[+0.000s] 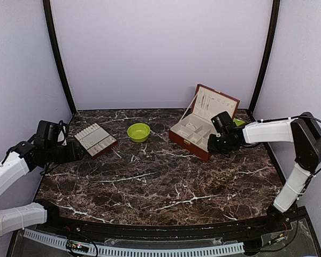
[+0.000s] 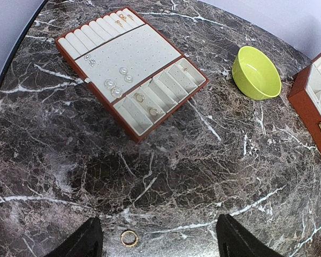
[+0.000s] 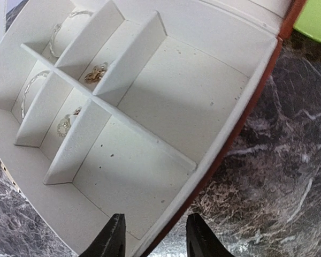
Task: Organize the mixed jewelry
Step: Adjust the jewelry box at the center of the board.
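A small gold ring (image 2: 129,238) lies on the marble between my left gripper's (image 2: 159,245) open fingers, nearer the left one and not touched. Beyond it, the cream-lined tray (image 2: 144,53) carries several tiny studs (image 2: 113,88) and rings in its slots. My right gripper (image 3: 155,243) stands open astride the right wall of the red-brown box (image 3: 241,118); its fingers touch nothing. The box's small compartments hold bracelets (image 3: 29,91), a gold piece (image 3: 96,72) and a ring (image 3: 64,126). From above, the left gripper (image 1: 77,151) is beside the tray (image 1: 96,140) and the right gripper (image 1: 211,143) is at the box (image 1: 190,131).
A lime-green bowl (image 1: 138,132) stands between the tray and the box, whose lid (image 1: 216,101) stands raised. A green plate (image 3: 318,21) shows behind the box. Purple walls close in the table on three sides.
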You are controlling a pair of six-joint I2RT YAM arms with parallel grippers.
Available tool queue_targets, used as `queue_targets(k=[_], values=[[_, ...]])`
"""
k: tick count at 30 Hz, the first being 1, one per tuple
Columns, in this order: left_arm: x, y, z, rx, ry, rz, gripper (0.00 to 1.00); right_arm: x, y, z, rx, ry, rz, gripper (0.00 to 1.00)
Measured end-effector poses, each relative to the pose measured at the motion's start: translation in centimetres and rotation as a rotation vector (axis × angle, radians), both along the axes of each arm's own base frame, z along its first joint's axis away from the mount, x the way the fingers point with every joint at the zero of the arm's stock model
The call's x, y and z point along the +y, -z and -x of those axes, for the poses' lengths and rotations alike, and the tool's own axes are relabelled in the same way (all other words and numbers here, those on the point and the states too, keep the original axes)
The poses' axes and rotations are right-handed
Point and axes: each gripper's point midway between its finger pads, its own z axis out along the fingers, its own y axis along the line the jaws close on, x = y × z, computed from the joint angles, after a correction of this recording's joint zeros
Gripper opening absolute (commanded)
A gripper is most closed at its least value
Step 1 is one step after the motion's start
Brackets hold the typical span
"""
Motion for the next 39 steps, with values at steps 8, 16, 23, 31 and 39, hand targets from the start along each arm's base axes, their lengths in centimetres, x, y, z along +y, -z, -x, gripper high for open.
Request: queue_targets(k=[8, 16, 23, 31, 39], values=[[0.0, -0.1, 0.0, -0.005, -0.001, 0.001, 0.76, -0.8, -0.2, -1.4, -0.036, -0.020, 0.081, 0.09], [0.0, -0.1, 0.0, -0.005, -0.001, 0.001, 0.76, -2.6, -0.3, -3.4, -0.055, -0.078, 0.165, 0.12], [0.0, -0.1, 0.0, -0.004, 0.000, 0.001, 0.75, -2.2, -1.1, -4.5, -0.064, -0.139, 0.171, 0.40], [-0.6, 0.8, 0.0, 0.037, 0.008, 0.022, 0.66, -1.8, -4.8, -3.9, -0.114, -0.162, 0.121, 0.52], [-2.8, 3.4, -1.3, 0.151, 0.088, 0.015, 0.62, -2.2, -11.6, -1.0, -0.256, -0.149, -0.007, 0.56]])
